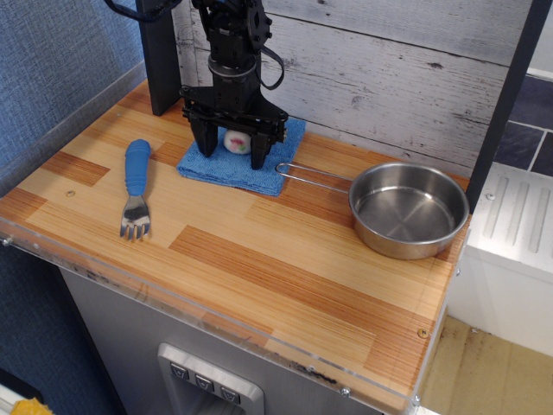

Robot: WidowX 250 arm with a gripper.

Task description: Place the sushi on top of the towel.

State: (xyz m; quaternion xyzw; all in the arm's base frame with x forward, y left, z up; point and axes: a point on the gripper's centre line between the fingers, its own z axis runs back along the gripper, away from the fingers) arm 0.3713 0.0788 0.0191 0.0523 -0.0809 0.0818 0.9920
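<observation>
Obstacles: gripper [230,149] standing low over towel [242,169], fingers straddling sushi [235,139]; fork [135,186] lying left; pan [408,209] sitting right, handle reaching toward towel; plank wall [389,78] closing the rear. Front tabletop [285,285] lying passable.

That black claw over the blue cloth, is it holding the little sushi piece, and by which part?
Nothing is held. The gripper stands open, its fingers apart on either side of the sushi, which rests on the towel.
</observation>
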